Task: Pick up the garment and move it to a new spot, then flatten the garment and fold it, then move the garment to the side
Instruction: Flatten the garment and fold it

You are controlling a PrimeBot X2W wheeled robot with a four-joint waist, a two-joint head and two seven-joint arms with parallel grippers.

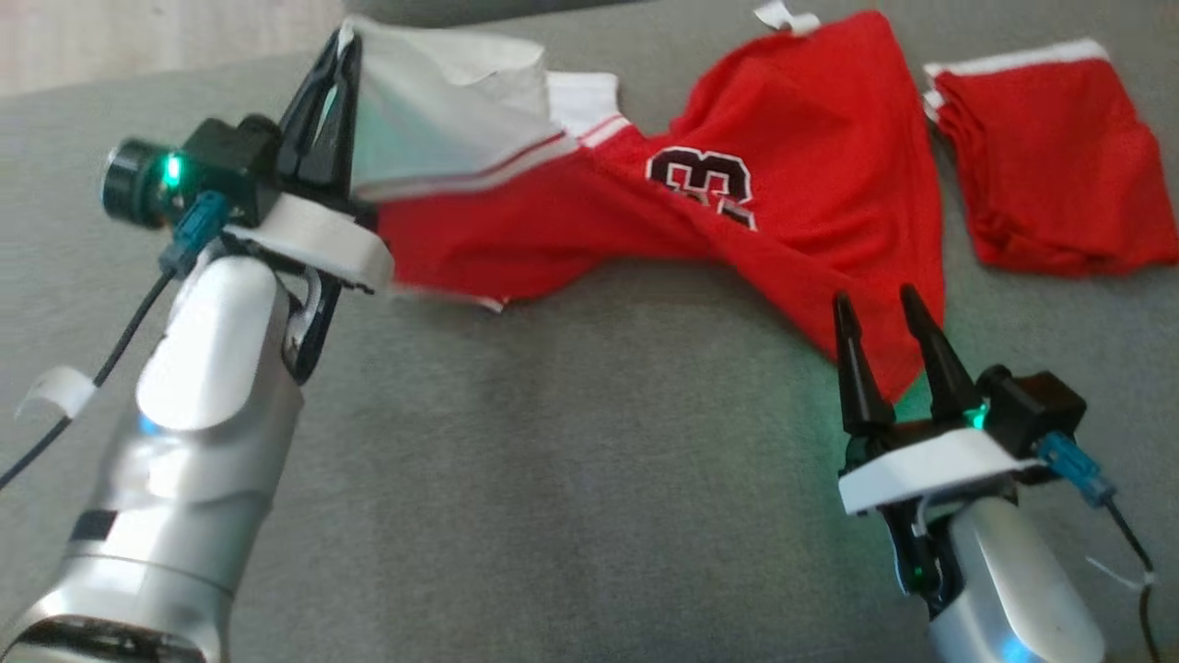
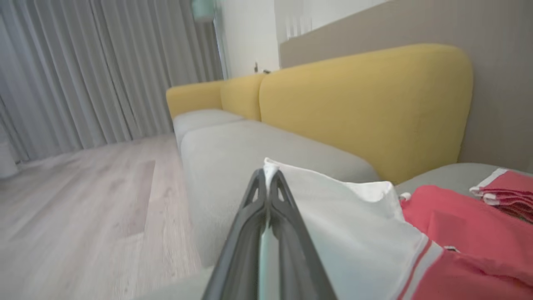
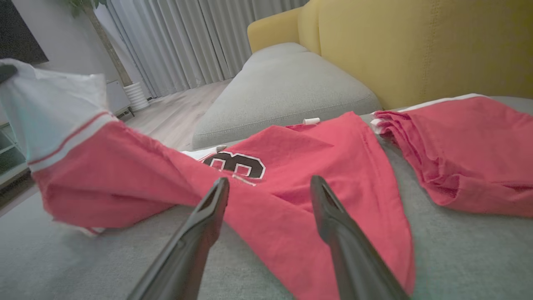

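A: Where's the jersey?
B: Spread across the grey sofa cushion, its white corner lifted at ten o'clock, pinched in the left tool. The right tool gapes empty at five o'clock.
A: Risk?
B: Thin fingertip pinch. I reckon dragging cloth could pull free, or catch the folded red piece at two o'clock.

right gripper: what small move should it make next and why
Probably ease the right gripper forward and down onto the near edge of the red jersey and close. Its jaws stand open at that edge, holding nothing, while the left gripper is shut on the white sleeve, that end raised off the grey cushion. A second grip would let both arms lift it.
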